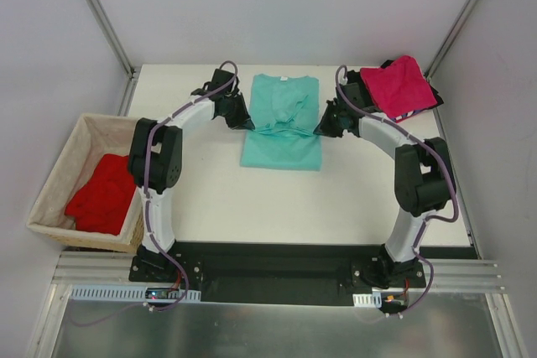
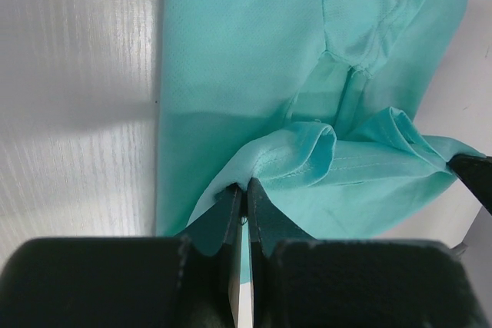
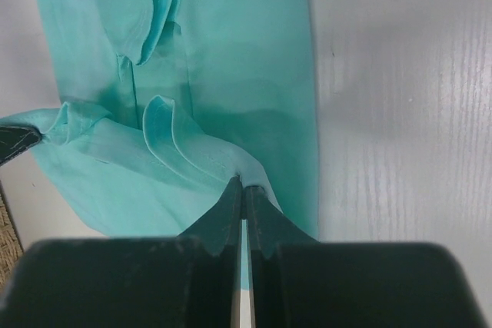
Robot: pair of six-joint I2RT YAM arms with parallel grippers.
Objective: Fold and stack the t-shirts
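Tightly on t-shirt (image 1: 281, 136) — left gripper (image 2: 244, 190), right gripper (image 3: 243, 186)

Bright even overhead light, soft shadow on table (image 2: 77, 124), near foreground dark, perhaps slightly blurred.

Teal-green soft cloth t-shirt (image 1: 282, 123) lies mid-worktop toward the far edge, middle rumpled. Magenta-pink cloth t-shirt (image 1: 403, 85) sits folded atop a black t-shirt (image 1: 437, 100) at the far right corner. Bright red cloth t-shirt (image 1: 105, 194) lies bunched in the tan wicker basket (image 1: 57, 167).
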